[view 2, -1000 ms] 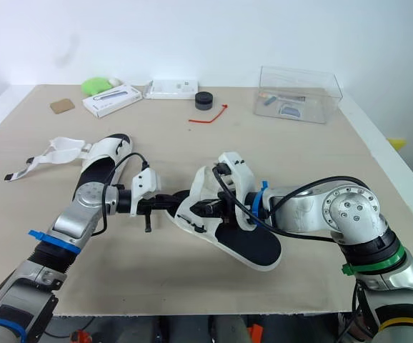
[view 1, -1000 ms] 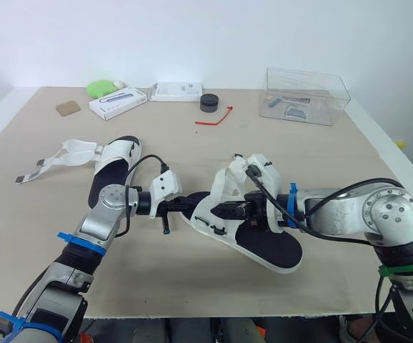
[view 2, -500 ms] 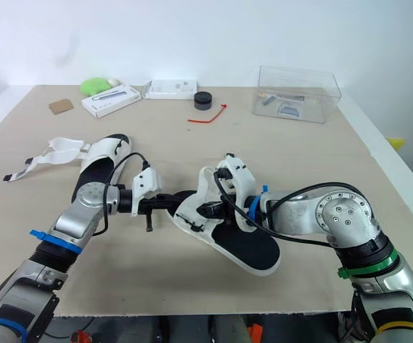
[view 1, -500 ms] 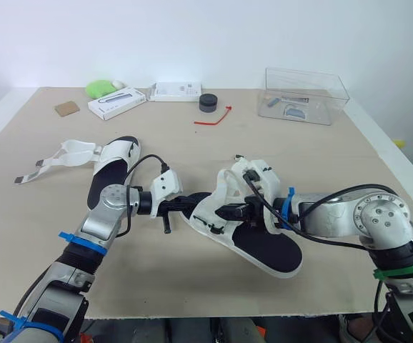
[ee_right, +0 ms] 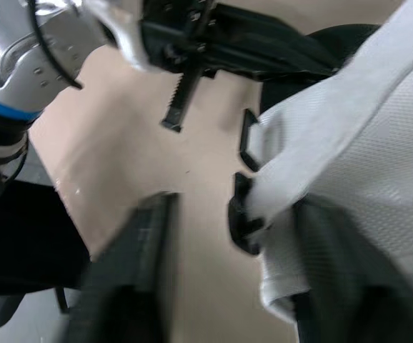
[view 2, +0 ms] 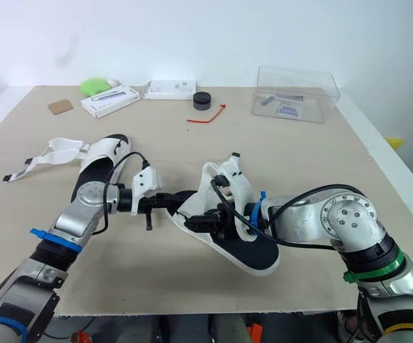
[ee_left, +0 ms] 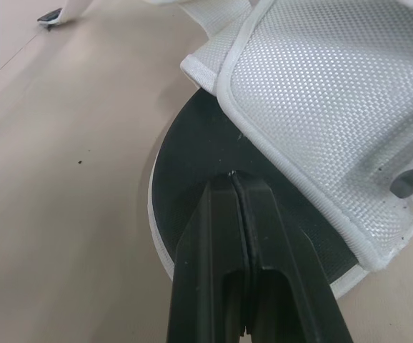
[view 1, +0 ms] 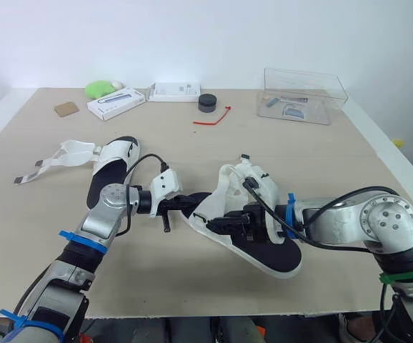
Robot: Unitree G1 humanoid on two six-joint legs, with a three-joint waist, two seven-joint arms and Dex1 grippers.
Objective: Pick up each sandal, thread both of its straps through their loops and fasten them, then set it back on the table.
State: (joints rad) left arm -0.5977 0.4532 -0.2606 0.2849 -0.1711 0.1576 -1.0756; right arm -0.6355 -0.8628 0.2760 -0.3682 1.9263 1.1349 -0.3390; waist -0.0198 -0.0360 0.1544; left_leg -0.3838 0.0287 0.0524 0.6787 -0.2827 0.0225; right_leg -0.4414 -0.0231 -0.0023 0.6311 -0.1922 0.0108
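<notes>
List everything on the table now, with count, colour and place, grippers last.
middle sandal: one, white with black footbed, table centre, between the grippers
left sandal: one, same colours, table's left, straps lying loose
flat boxes: two, white, back left
green lump: one, back left corner
brown square: one, back left
round puck: one, black, back centre
red tie: one, beside the puck
clear box: one, back right
left gripper: shut, on top of the middle sandal's footbed
right gripper: open, at that sandal's strap side
</notes>
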